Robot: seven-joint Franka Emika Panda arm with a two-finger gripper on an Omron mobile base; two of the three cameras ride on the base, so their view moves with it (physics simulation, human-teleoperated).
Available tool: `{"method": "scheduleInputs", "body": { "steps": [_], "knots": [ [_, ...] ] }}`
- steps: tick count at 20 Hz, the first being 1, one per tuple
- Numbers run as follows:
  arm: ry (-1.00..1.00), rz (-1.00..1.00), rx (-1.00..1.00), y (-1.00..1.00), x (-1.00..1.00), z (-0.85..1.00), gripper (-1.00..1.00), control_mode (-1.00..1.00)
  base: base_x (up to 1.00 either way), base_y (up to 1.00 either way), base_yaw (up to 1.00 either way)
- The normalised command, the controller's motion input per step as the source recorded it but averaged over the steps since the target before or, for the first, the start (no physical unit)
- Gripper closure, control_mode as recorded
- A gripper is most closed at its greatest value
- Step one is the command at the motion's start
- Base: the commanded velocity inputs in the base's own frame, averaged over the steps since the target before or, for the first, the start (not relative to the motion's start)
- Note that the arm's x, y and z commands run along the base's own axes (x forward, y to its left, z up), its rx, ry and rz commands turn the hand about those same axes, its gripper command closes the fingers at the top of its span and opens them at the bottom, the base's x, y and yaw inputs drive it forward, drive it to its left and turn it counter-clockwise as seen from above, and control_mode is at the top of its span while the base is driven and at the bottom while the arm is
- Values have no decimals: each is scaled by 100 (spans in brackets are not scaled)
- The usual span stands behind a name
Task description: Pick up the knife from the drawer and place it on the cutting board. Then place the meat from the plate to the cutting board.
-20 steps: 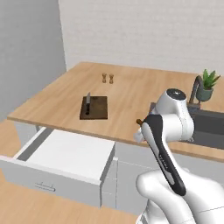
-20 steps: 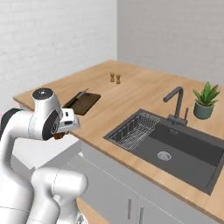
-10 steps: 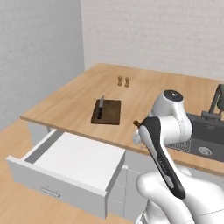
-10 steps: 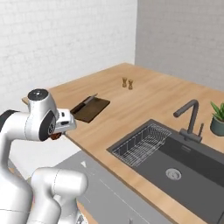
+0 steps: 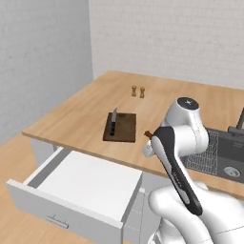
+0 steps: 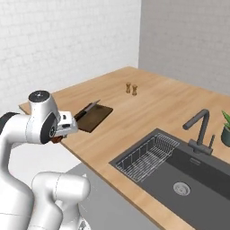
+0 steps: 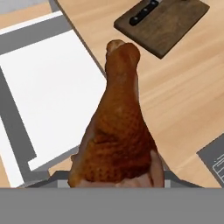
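Reddish-brown and pebbled like roast skin, the meat (image 7: 119, 131) is a drumstick-shaped piece that runs up the middle of the hand view, thick end low between the gripper's (image 7: 117, 181) fingers, thin end pointing up toward the board (image 7: 164, 22). The gripper is closed on it; the fingertips themselves are mostly hidden behind it. In the left base view a small brown tip of the meat (image 5: 147, 134) sticks out beside the gripper (image 5: 148, 147), which hangs above the front edge of the counter (image 5: 86, 112), a little right of the board (image 5: 121, 127). In the right base view the gripper (image 6: 60, 134) sits just below the arm's round joint, with the meat (image 6: 56, 139) showing as a dark red bit under it, near the board's (image 6: 92, 117) nearer end.

The knife (image 5: 113, 123) lies on the board along its left edge, black handle toward the counter's front, blade pointing away. In the hand view its handle (image 7: 143, 12) crosses the board's upper left corner.

Below the counter the drawer (image 5: 81, 186) stands pulled out, white inside; its white floor (image 7: 48, 92) takes up the left of the hand view.

Farther back on the counter stand two small shakers (image 5: 138, 91) side by side. To the right is a dark sink (image 6: 179, 173) with a wire rack (image 6: 146, 155) and a dark tap (image 6: 200, 128)
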Motion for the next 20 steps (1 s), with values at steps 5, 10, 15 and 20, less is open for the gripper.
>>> {"method": "scheduleInputs", "body": {
  "steps": [5, 10, 15, 20],
  "knots": [
    [0, 0, 0, 0, 0, 0, 100, 100, 68, 18, 1],
    [0, 0, 0, 0, 0, 0, 100, 100, 79, 38, 0],
    [18, -4, 0, 9, 100, -1, 100, -100, 0, 0, 0],
    [9, -21, 0, 2, 100, 0, 100, -100, 0, 0, 0]
  ]
}}
